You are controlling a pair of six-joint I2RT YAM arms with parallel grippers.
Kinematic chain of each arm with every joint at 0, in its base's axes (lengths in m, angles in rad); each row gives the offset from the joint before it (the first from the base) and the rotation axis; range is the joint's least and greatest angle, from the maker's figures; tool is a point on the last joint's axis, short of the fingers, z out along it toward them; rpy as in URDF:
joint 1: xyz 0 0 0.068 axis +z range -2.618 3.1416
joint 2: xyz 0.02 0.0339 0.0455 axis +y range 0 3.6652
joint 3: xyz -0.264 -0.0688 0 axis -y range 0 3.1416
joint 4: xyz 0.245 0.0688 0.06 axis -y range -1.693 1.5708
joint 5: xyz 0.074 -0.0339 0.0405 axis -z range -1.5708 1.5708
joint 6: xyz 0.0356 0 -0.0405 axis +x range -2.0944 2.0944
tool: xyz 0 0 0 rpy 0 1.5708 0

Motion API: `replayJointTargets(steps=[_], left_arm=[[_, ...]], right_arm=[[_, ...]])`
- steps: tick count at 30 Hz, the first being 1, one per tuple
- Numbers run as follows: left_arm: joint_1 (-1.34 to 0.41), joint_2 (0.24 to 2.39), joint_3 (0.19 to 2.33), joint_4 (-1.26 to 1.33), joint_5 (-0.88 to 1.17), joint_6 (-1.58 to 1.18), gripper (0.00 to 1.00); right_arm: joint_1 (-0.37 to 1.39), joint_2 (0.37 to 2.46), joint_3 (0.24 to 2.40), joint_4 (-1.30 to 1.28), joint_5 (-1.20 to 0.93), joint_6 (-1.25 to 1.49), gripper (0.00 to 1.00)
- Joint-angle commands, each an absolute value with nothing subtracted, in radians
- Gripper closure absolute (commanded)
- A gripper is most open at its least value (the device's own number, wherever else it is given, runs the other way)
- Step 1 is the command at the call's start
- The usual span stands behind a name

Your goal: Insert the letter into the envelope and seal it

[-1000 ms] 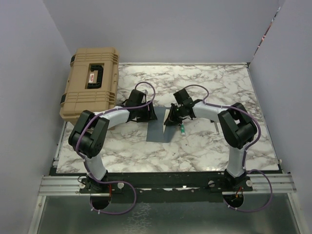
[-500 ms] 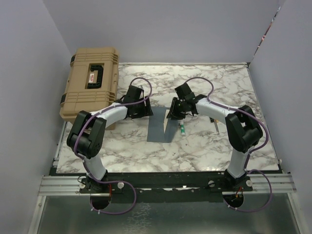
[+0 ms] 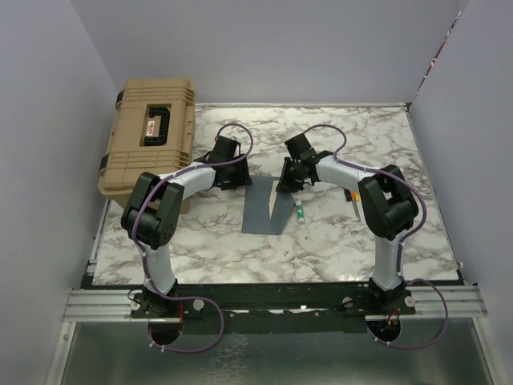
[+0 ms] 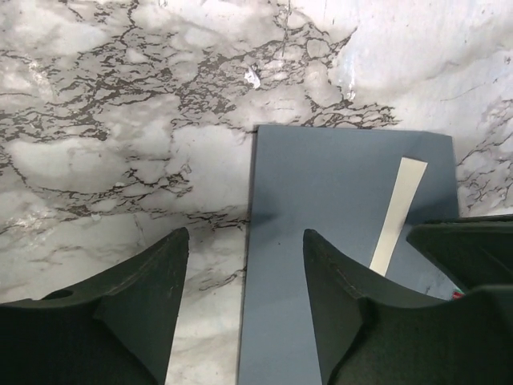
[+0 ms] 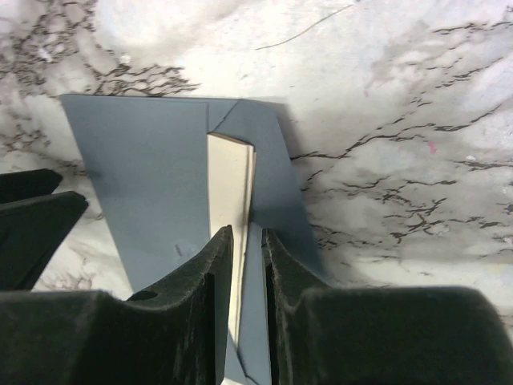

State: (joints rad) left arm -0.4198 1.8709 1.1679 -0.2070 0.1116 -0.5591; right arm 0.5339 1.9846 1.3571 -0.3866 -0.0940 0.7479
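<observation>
The slate-blue envelope (image 3: 258, 216) lies flat in the middle of the marble table (image 3: 353, 144), and its right panel (image 5: 272, 160) is lifted. The letter (image 5: 231, 180) lies flat as a cream strip between that panel and the envelope's body (image 5: 144, 168); the left wrist view shows the same letter (image 4: 397, 212). My right gripper (image 5: 247, 233) (image 3: 287, 180) straddles the letter's near edge, its jaws a narrow gap apart. The sheet lies against the left finger (image 5: 212, 273). My left gripper (image 4: 244, 237) (image 3: 232, 172) hangs open over the envelope's (image 4: 321, 200) left edge, holding nothing.
A big tan hard case (image 3: 150, 136) sits at the table's back left, close to the left arm. A small green-capped item (image 3: 299, 212) lies just right of the envelope, and a thin stick (image 3: 355, 210) lies further right. Walls close in on three sides.
Both grippers have drawn toward the far side of the envelope. The right jaws, nearly shut a second ago, stand slightly apart. The letter still lies with its cream face showing.
</observation>
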Motion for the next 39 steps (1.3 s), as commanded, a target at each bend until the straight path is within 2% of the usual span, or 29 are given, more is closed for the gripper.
replayJointTargets(steps=[1, 4, 13, 16, 24, 30, 39], left_arm=[[-0.416, 1.918, 1.177, -0.234, 0.118, -0.567, 0.42], [-0.416, 1.928, 1.179, -0.235, 0.145, -0.569, 0.46], [-0.416, 1.967, 1.185, -0.234, 0.237, -0.563, 0.57], [-0.416, 1.975, 1.19, -0.233, 0.251, -0.561, 0.58], [-0.416, 1.988, 1.206, -0.233, 0.253, -0.557, 0.58], [-0.416, 1.974, 1.207, -0.231, 0.235, -0.554, 0.57], [-0.416, 1.979, 1.199, -0.206, 0.283, -0.57, 0.56]], right_arm=[[0.523, 2.024, 1.386, -0.405, -0.096, 0.726, 0.73], [0.52, 2.028, 1.37, -0.366, -0.129, 0.731, 0.71], [0.514, 2.068, 1.355, -0.261, -0.241, 0.747, 0.76], [0.512, 2.074, 1.346, -0.214, -0.272, 0.751, 0.75], [0.502, 2.074, 1.311, -0.127, -0.323, 0.771, 0.59], [0.5, 2.036, 1.287, -0.116, -0.302, 0.767, 0.54], [0.496, 2.112, 1.291, -0.099, -0.394, 0.817, 0.53]])
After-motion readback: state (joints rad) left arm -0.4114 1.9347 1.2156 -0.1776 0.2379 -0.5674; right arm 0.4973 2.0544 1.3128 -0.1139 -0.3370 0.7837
